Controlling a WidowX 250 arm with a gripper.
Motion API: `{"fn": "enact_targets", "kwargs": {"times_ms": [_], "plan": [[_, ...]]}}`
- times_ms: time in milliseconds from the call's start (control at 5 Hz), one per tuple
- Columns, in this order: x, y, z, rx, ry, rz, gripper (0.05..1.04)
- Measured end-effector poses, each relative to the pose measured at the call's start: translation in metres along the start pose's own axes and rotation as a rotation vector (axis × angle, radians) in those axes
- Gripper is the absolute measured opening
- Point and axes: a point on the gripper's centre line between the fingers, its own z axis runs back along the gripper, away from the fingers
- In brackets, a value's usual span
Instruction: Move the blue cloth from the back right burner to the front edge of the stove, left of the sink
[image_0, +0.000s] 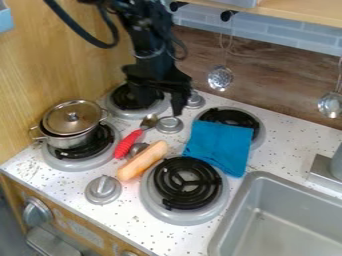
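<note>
Pincer hangs near red-handled utensil

I see a lidded pot by the counter's left edge, an orange sausage-shaped piece and blue cloth mid-counter, utensils hanging above its back edge.

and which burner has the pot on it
The leftmost burner in the picture, beside the wooden panel: the lidded pot sits over it, leaving some black coil showing. None of the other three burners carries a pot.
</note>
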Motion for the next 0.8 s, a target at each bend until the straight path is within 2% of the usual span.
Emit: {"fn": "enact_targets", "kwargs": {"times_ms": [200, 800], "plan": [[-0.002, -0.013, -0.017, 0.037, 0.036, -0.004, 1.001], [-0.004, -0.038, -0.051, 0.057, 0.100, -0.063, 1.001]]}}
